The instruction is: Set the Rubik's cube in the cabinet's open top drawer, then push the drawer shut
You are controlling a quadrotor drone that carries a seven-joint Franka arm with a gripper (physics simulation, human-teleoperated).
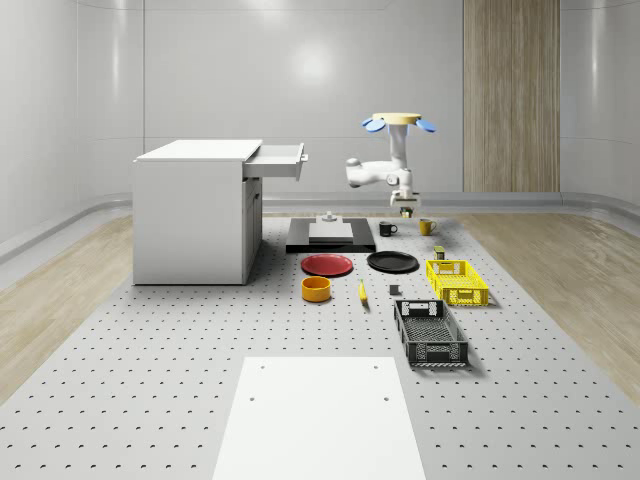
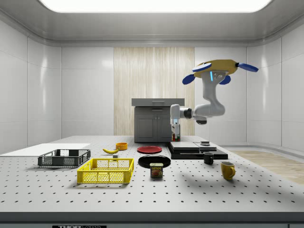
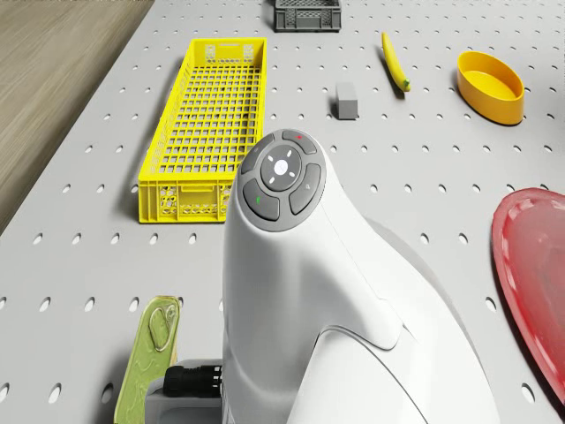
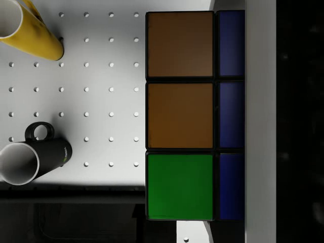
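You have the drone hovering above the far right part of the counter, well to the right of the cabinet in the whole-scene view, with the arm bent down over the two mugs. The Rubik's cube sits clamped in the tool, close against the wrist camera, so the carry looks under way.

To do it well, keep the cube level and lift it higher than the rim of the open top drawer before you move left, then lower it inside.

For room, the air between arm and drawer looks free. Below lie the black slab, the black mug and the yellow mug, so stay high. Mind the drawer's front edge, which juts right from the cabinet, and approach from above.
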